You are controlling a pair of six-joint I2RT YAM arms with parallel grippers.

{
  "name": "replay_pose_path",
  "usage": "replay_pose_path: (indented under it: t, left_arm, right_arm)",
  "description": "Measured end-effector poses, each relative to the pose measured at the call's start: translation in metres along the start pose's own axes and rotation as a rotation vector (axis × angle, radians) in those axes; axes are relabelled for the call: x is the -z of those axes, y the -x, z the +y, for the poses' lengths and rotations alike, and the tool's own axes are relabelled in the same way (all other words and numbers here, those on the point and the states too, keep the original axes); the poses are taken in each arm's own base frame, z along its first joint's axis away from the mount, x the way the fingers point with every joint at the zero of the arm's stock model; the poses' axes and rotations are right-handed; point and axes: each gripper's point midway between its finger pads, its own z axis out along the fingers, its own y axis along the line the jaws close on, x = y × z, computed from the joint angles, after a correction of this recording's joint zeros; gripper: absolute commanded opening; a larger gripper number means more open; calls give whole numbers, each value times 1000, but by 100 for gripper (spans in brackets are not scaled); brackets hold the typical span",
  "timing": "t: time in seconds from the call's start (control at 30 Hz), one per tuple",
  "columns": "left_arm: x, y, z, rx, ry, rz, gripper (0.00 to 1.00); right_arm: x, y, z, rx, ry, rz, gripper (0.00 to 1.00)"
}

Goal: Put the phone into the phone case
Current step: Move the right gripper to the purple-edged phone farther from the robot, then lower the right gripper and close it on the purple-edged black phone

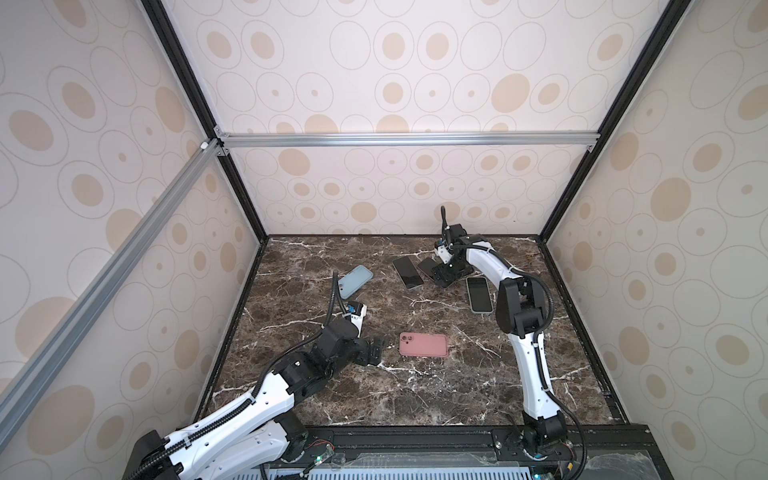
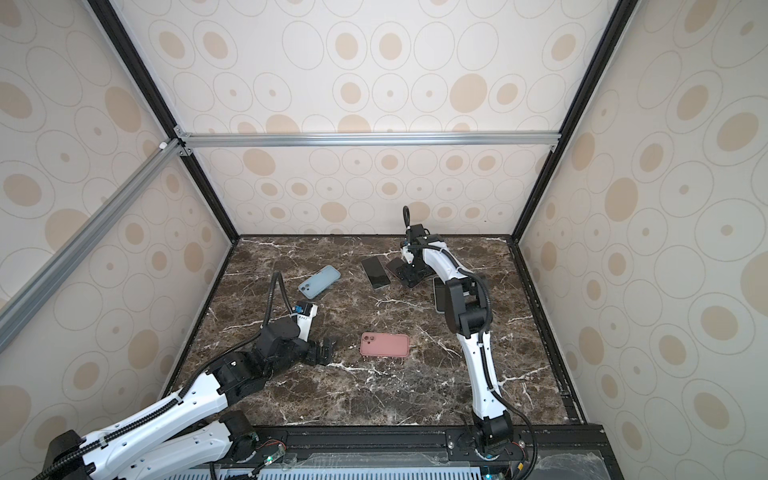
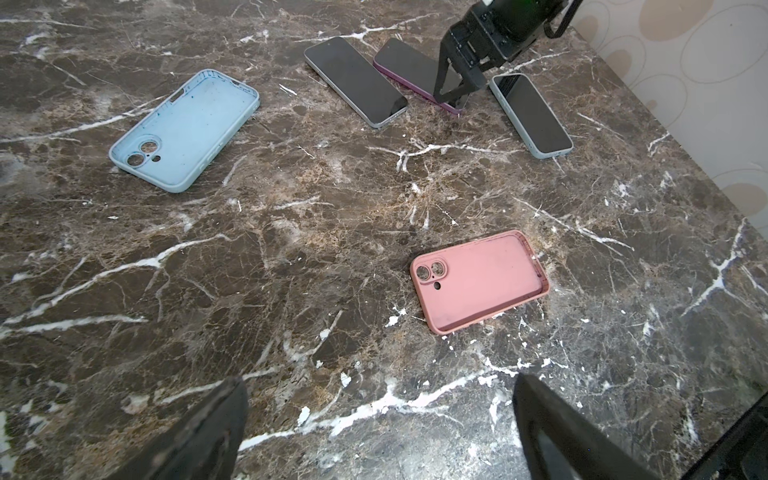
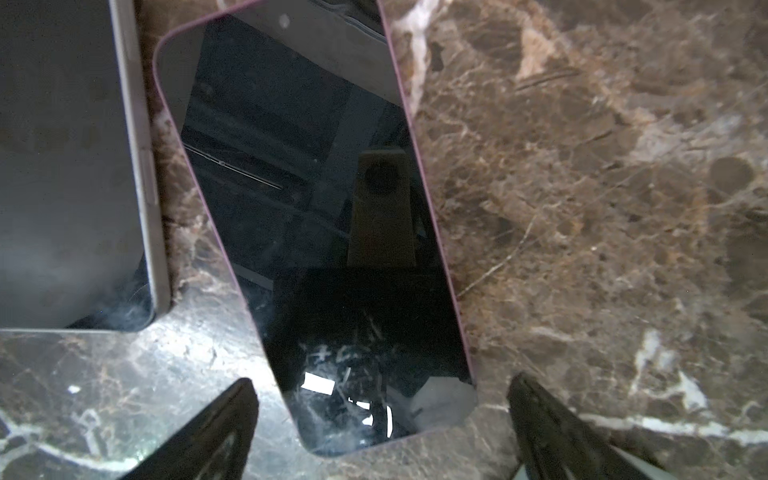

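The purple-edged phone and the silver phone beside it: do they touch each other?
Apart. The right wrist view shows it plainly: a strip of bare marble table runs between the silver phone and the purple-edged phone.

On the dark veined marble tabletop [image 1: 415, 395] I have two cases and three phones, all lying flat. The light blue silicone phone case [image 1: 354, 281] lies toward the rear left, hollow side up. The pink silicone phone case [image 1: 424, 345] lies nearer to me, about the middle, also hollow side up. The left end effector [image 1: 376, 352] sits just left of it, apart from it.

At the rear right the phones lie screen up in a row. The silver-edged slab phone [image 1: 408, 272] is leftmost. The purple-edged phone [image 3: 409, 68] is just beside it, with a narrow gap between. The pale-edged phone [image 1: 479, 294] is rightmost and a little nearer to me. The right end effector [image 1: 445, 277] stands over the purple-edged phone's near end, one finger on either side.
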Motion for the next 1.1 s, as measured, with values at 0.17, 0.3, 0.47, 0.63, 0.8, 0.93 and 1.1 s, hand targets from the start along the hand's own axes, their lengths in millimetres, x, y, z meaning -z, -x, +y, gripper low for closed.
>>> replay_pose_path:
  t: [0.17,0.3,0.47,0.63,0.8,0.93,1.1]
  left_arm:
    - [-2,-2,1,-4,5,10,100]
    - [-4,-4,1,-7,8,17,100]
    - [-4,-4,1,-8,10,17,100]
    - [-4,-4,2,-7,11,16,100]
    - [-4,-4,2,-8,12,18,100]
    - [-3,-4,2,-7,13,17,100]
    - [-2,-3,2,-6,14,11,100]
  right_arm:
    - [-7,-3,2,-4,16,24,95]
    - [-6,-3,3,-5,22,31,91]
    - [-7,-5,5,-5,33,41,88]
    - [-6,-6,9,-7,53,47,86]
    - [-5,-7,11,-18,66,54,79]
    - [-4,-9,15,-34,86,60,70]
    - [-3,-9,18,-60,108,58,62]
